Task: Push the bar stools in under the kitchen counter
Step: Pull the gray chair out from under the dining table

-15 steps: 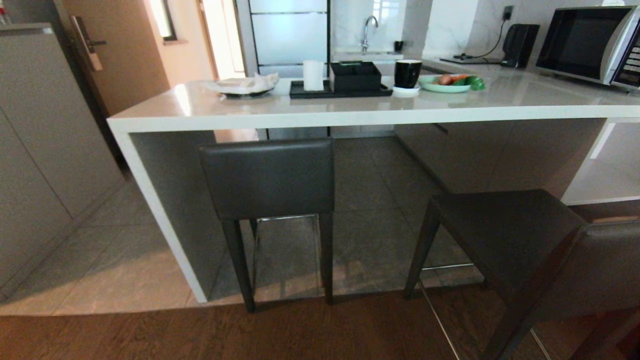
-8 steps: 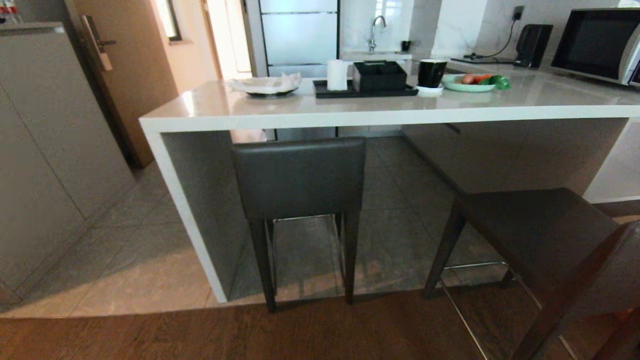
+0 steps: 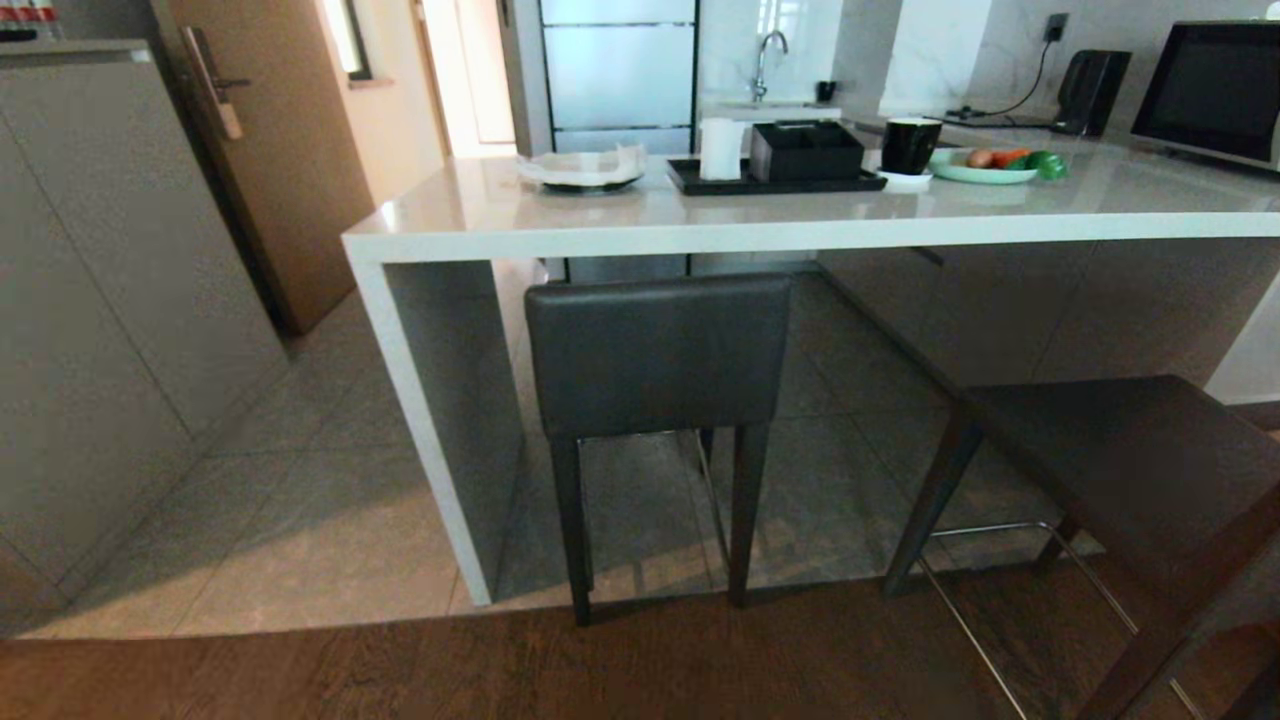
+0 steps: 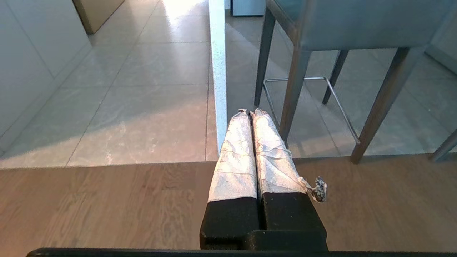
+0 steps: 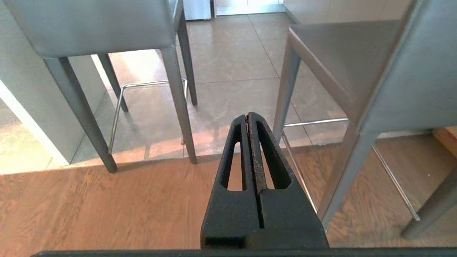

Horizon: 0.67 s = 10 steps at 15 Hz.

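One dark grey bar stool (image 3: pixel 658 350) stands tucked under the left end of the kitchen counter (image 3: pixel 820 232), its backrest facing me. A second bar stool (image 3: pixel 1110 470) stands out from the counter at the right, angled, its seat over the wood floor. Neither arm shows in the head view. My left gripper (image 4: pixel 249 112), its fingers wrapped in pale tape, is shut and empty, low over the floor near the counter's white side panel (image 4: pixel 217 71). My right gripper (image 5: pixel 247 116) is shut and empty, pointing between the tucked stool (image 5: pixel 100 28) and the pulled-out stool (image 5: pixel 375 71).
On the counter sit a plate with paper (image 3: pixel 585 170), a black tray (image 3: pixel 775 180) with a white cup and a black box, a black mug (image 3: pixel 910 145) and a green plate of food (image 3: pixel 1000 165). A microwave (image 3: pixel 1210 95) is at far right. Grey cabinets (image 3: pixel 100 280) line the left.
The whole scene has shifted to the right in the head view, so the camera has turned or driven leftwards. The stools stand as before relative to the counter.
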### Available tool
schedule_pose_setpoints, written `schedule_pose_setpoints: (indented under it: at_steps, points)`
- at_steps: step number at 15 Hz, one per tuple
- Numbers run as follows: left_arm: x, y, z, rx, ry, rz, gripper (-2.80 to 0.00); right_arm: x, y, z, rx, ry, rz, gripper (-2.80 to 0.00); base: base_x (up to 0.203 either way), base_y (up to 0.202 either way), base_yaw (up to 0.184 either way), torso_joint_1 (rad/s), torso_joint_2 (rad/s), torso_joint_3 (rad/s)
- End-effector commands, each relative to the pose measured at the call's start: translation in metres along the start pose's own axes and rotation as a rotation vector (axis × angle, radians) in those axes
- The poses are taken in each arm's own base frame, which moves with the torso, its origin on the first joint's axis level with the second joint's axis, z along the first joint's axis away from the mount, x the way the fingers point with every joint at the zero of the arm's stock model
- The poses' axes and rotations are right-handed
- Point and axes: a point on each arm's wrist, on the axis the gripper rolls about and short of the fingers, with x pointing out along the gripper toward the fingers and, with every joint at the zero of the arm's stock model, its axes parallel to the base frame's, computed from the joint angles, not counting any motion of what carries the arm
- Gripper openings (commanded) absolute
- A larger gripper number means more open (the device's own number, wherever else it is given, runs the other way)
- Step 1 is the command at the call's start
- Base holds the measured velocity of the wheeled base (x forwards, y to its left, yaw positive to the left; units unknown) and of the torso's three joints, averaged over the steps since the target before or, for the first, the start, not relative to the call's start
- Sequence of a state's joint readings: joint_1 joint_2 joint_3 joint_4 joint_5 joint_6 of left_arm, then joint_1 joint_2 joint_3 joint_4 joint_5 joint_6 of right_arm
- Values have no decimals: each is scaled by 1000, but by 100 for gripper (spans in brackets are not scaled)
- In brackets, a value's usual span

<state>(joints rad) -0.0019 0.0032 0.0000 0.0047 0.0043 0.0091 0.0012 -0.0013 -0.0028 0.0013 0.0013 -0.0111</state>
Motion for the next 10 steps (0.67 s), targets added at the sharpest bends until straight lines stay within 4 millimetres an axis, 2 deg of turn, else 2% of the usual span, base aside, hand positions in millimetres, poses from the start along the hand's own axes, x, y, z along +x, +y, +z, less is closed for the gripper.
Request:
schedule_pose_setpoints:
  at_steps: [1,10]
  points:
    - [0,0,0,0,1,0,-280,0,0,0,-1,0,1,-280,0,0,0,0,0,0]
    - [0,0,0,-3,1,-1,-280,0,0,0,-1,1,1,-280,0,0,0,0,0,0]
